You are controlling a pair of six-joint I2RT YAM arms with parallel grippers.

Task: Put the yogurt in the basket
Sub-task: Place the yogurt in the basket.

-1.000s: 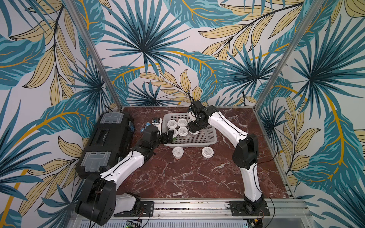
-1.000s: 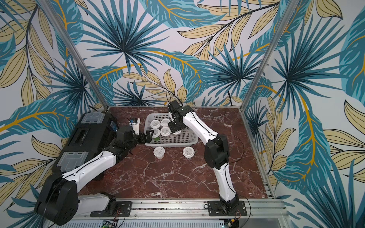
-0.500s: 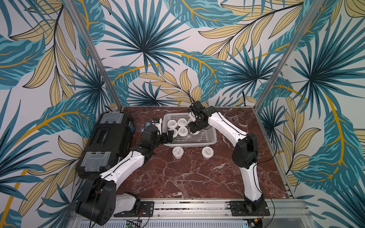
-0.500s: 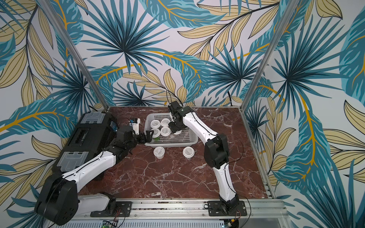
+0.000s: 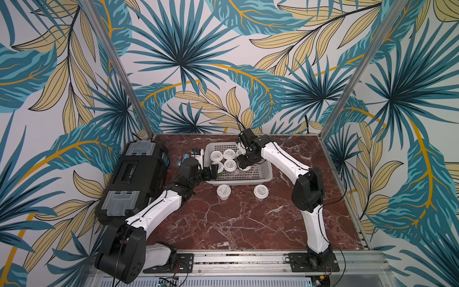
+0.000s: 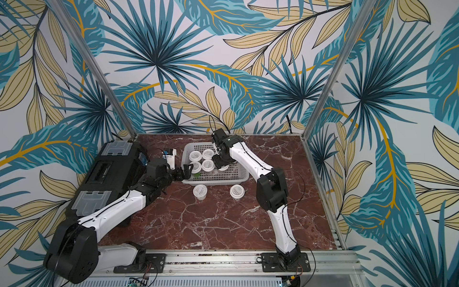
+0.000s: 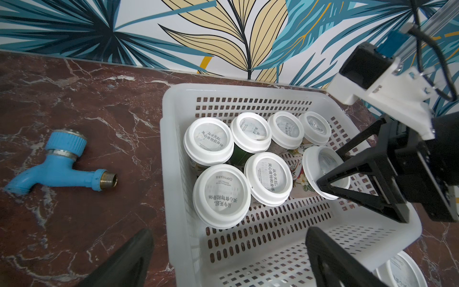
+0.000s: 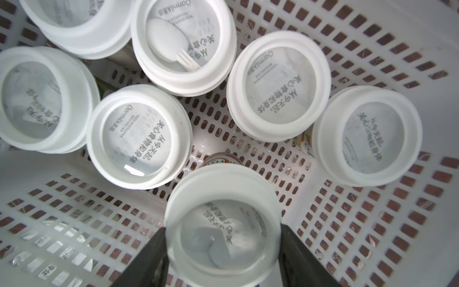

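Note:
The pale basket (image 5: 269,177) (image 6: 246,177) (image 7: 171,149) stands at the back of the table with several white-lidded yogurt cups (image 5: 229,154) (image 7: 208,140) (image 8: 139,135) standing in it. My right gripper (image 5: 244,164) (image 6: 221,165) (image 8: 222,238) is part open around another yogurt cup (image 7: 323,161) (image 8: 222,218) in the basket beside the others. Two yogurt cups (image 5: 223,191) (image 5: 260,191) (image 6: 200,190) stand on the table just in front of the basket. My left gripper (image 5: 211,172) (image 6: 185,171) (image 7: 229,232) is open and holds nothing, with one finger on each side of the basket's left end wall.
A large black toolbox (image 5: 134,179) (image 6: 106,174) lies along the left side. A small blue tap fitting (image 7: 59,166) (image 5: 179,162) lies on the marble between toolbox and basket. Aluminium posts and leaf-printed walls close in the back and sides.

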